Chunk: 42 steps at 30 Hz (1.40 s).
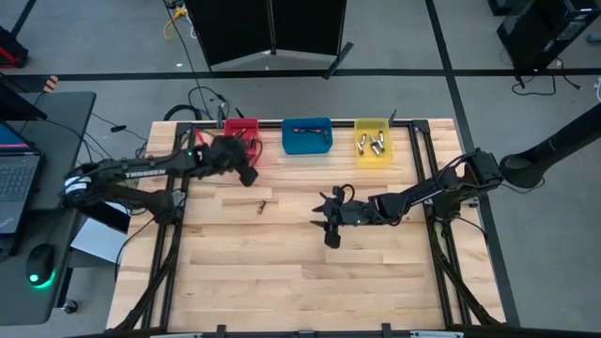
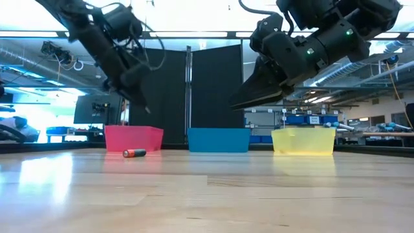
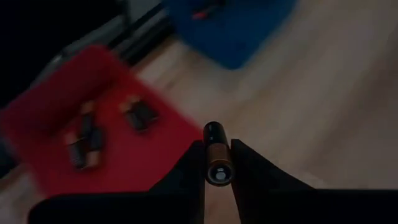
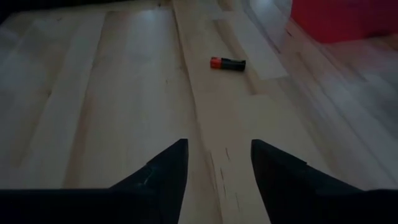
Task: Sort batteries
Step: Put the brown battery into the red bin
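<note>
My left gripper [image 3: 217, 149] is shut on a copper-and-black battery [image 3: 213, 134] and hovers beside the red bin [image 1: 242, 131], which holds several batteries [image 3: 90, 134]. My right gripper [image 4: 217, 152] is open above the table's middle [image 1: 331, 225] and touches nothing. One black battery with a red end [image 4: 227, 63] lies on its side on the wood between the two arms [image 1: 262, 204], ahead of the right fingers. In the low view this battery [image 2: 134, 153] lies in front of the red bin [image 2: 132, 138]. The yellow bin [image 1: 373, 143] holds several silvery batteries. My left gripper pinches the battery's copper part [image 3: 219, 163] between its two fingers. The battery lies along the fingers, and its black end [image 3: 212, 130] sticks out past the tips. It is lifted clear, above the table just outside the red bin's rim.
Three bins stand in a row at the table's far edge: red, blue [image 1: 307, 137] and yellow. Bare wood [image 1: 282, 272] stretches across the near half of the table. A laptop and a mouse sit on a desk beyond the table's left edge.
</note>
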Each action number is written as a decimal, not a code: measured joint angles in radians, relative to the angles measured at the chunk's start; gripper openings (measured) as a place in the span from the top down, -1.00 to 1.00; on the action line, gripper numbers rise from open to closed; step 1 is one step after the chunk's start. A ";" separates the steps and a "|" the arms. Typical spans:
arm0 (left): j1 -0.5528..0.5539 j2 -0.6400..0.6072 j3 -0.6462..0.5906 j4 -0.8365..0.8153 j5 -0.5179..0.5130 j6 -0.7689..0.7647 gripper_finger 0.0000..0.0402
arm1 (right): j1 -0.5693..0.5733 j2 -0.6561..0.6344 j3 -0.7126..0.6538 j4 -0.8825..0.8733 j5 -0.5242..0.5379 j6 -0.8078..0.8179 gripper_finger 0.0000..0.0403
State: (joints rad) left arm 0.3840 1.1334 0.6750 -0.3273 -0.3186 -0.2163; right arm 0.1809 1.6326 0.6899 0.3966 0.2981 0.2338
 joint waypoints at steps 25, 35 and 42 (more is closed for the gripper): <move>0.422 0.398 0.153 0.120 0.139 0.158 0.72 | -0.009 0.000 0.000 0.007 0.000 0.000 0.16; 0.441 0.520 0.179 0.117 0.075 0.164 0.72 | -0.009 0.000 0.000 0.005 0.000 0.000 0.16; 0.441 0.533 0.182 0.119 0.074 0.164 0.67 | -0.009 0.000 0.000 0.005 0.000 0.003 0.17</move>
State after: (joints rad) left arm 0.8249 1.6662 0.8571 -0.2079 -0.2443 -0.0524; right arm 0.1722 1.6326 0.6899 0.4015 0.2977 0.2363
